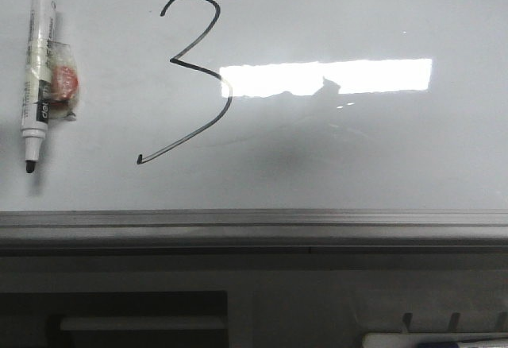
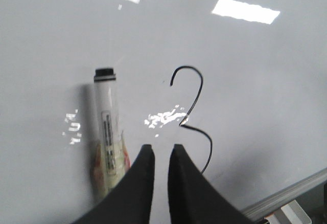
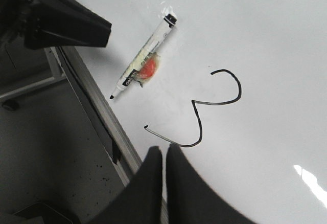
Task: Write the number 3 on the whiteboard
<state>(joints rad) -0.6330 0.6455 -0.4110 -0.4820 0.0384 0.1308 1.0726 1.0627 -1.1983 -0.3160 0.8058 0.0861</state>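
The number 3 (image 1: 194,78) is drawn in thin black line on the whiteboard (image 1: 357,149), left of centre in the front view, tail sweeping down toward the grey frame edge (image 1: 254,219). Marker pen (image 1: 38,70) lies flat on the board just left of it – uncapped, tip toward the frame, a red-and-clear taped patch (image 1: 62,84) on its side. Left gripper (image 2: 159,151) hovers beside the pen, fingers nearly together, holding nothing. Right gripper (image 3: 164,155) – fingers almost pressed together, empty, near the 3's tail.

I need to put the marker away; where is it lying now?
In the front view the marker lies on the whiteboard, far left, just left of the number 3.
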